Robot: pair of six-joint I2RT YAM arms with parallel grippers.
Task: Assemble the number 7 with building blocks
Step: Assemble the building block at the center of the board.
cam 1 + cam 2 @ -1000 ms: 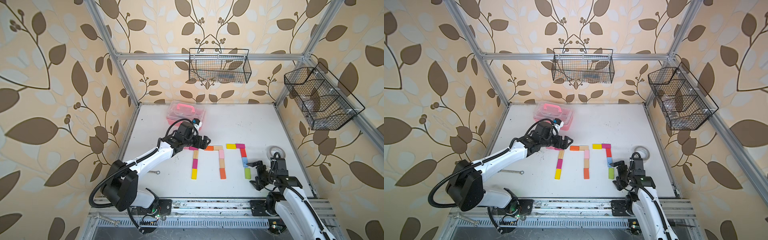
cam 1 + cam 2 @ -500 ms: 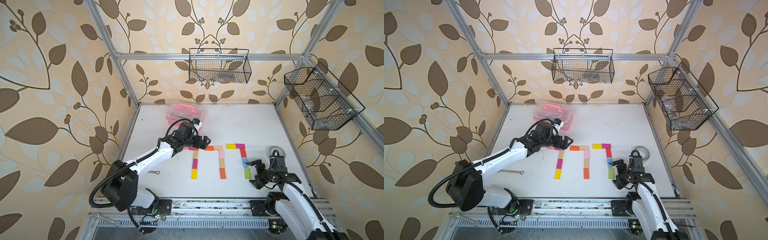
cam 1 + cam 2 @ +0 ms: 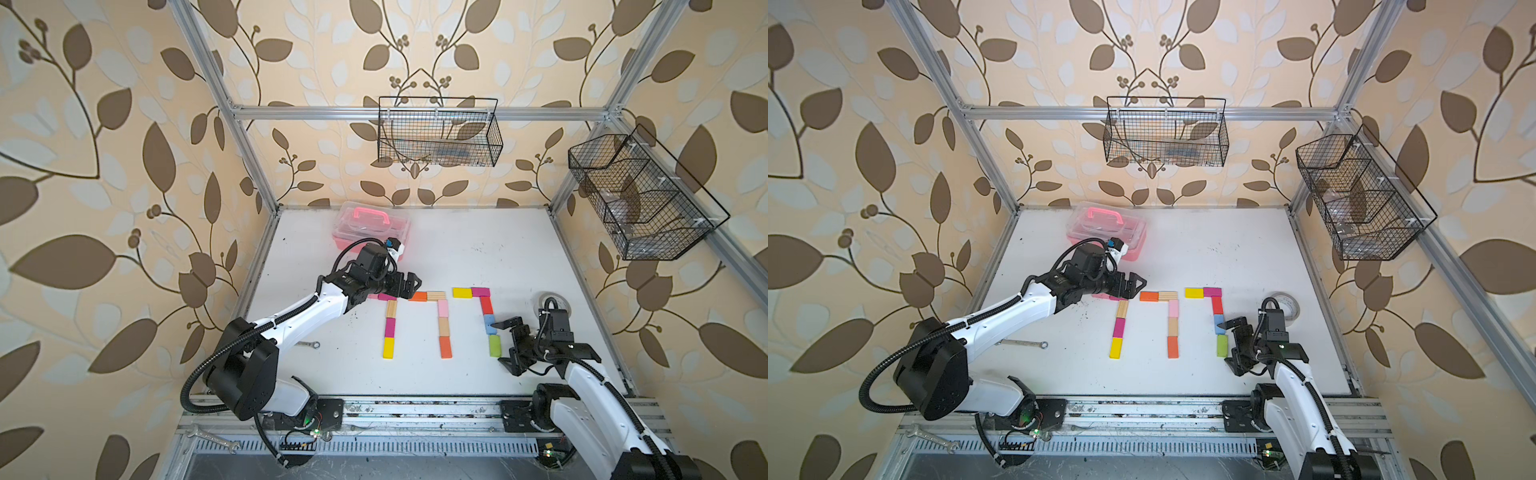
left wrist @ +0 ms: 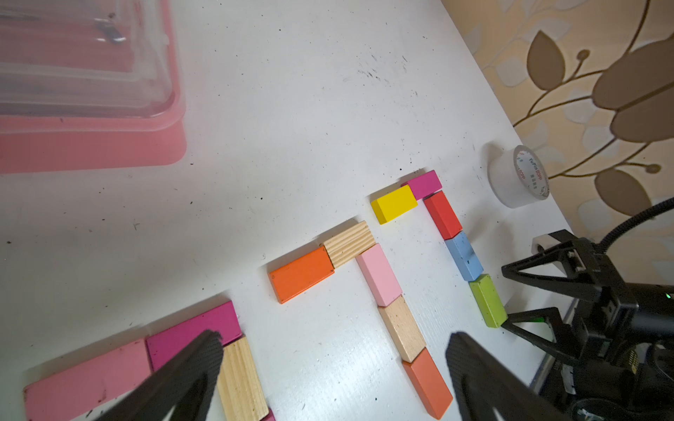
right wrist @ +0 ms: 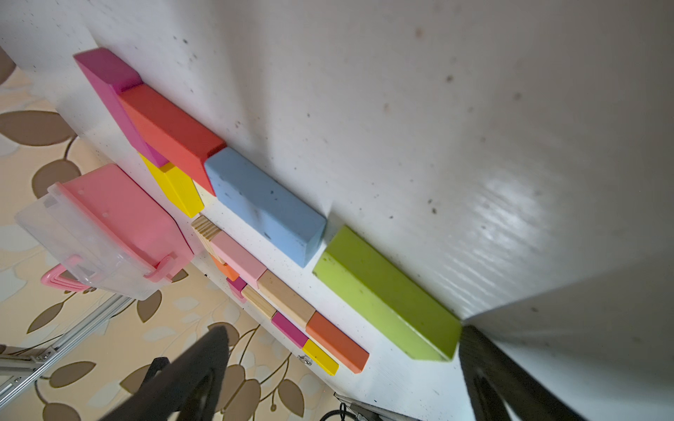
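Likely finishing the number 7 (image 3: 390, 327) farthest from the case (image 3: 371, 227): close the gap between the green and blue blocks, no sideways sweep.
Both top views: reaching long with the left arm (image 3: 299, 313), left jaws wide open, empty, over the left 7's top, just in front of the case; right arm (image 3: 582, 374) folded short, right jaws open, empty, well away from the case. Left wrist view: above the magenta block (image 4: 182, 328). Right wrist view: beside the green block (image 5: 383, 284), contact unclear.

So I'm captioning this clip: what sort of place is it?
Likely a robot test cell, not a home: aluminium frame around a white table, left arm and right arm mounted on a rail, a wire basket.
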